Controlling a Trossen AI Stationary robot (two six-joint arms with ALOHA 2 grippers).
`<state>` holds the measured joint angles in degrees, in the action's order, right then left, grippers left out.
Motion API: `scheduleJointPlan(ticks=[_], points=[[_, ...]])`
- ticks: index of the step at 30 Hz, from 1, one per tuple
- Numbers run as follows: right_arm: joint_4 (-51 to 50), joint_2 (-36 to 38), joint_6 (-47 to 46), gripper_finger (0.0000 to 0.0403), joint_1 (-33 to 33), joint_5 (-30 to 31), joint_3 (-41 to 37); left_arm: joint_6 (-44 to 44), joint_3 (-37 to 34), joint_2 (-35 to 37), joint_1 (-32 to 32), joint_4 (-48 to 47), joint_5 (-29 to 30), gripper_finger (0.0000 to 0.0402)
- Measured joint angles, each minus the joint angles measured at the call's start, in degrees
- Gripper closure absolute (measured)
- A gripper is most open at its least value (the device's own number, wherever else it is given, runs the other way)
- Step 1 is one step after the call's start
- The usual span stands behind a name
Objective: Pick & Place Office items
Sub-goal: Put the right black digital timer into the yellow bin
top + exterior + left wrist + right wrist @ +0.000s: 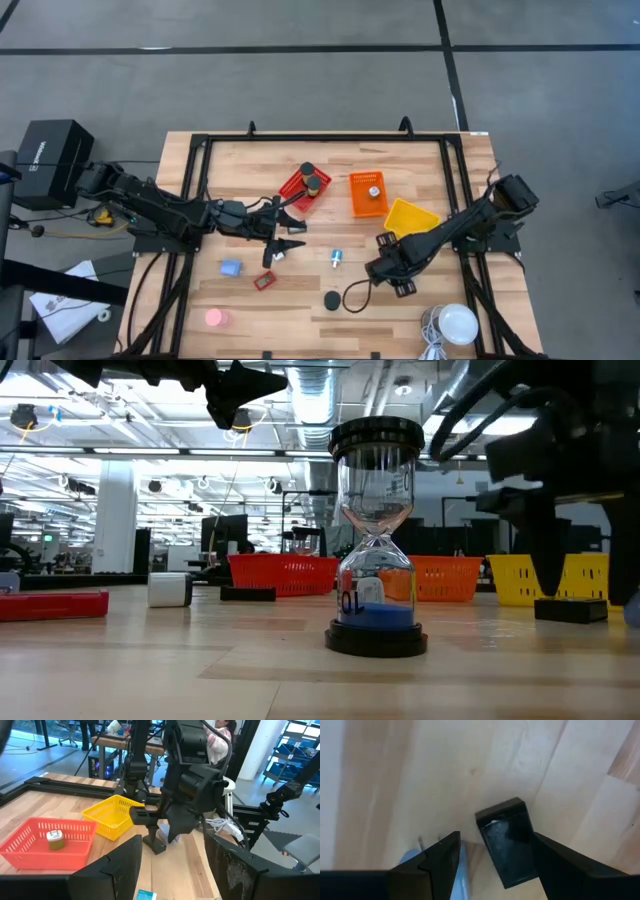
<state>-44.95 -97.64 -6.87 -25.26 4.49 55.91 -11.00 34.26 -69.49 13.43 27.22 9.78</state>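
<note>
Right end effector (492,855) over black rectangle (507,845)

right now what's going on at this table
Two robot arms are sorting small office items into mesh baskets. The right pincer hangs open over a black rectangular block on the wood, near the yellow basket, nothing gripped yet. The left pincer is open and empty near the red basket, which holds two black-capped sand timers. A blue block, a red-framed piece and a pink disc lie loose.

Bright, even light from ceiling lamps (60,415). Shadows on the table (300,310) are soft. The right wrist view looks slightly blurred.
</note>
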Motion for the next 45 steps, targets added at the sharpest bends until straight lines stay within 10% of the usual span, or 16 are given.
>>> scheduleJointPlan(ticks=[23, 45], points=[[0.06, -1.09, -6.42, 0.018, 3.7, -0.18, -0.03, 0.01, 0.0, 0.0, 0.0, 0.07, 0.0, 0.0188], [-1.58, -1.03, -4.16, 0.0345, 3.94, -0.17, 0.01, 0.01, 0.0, 0.0, 0.0, 0.05, 0.0, 0.0188]])
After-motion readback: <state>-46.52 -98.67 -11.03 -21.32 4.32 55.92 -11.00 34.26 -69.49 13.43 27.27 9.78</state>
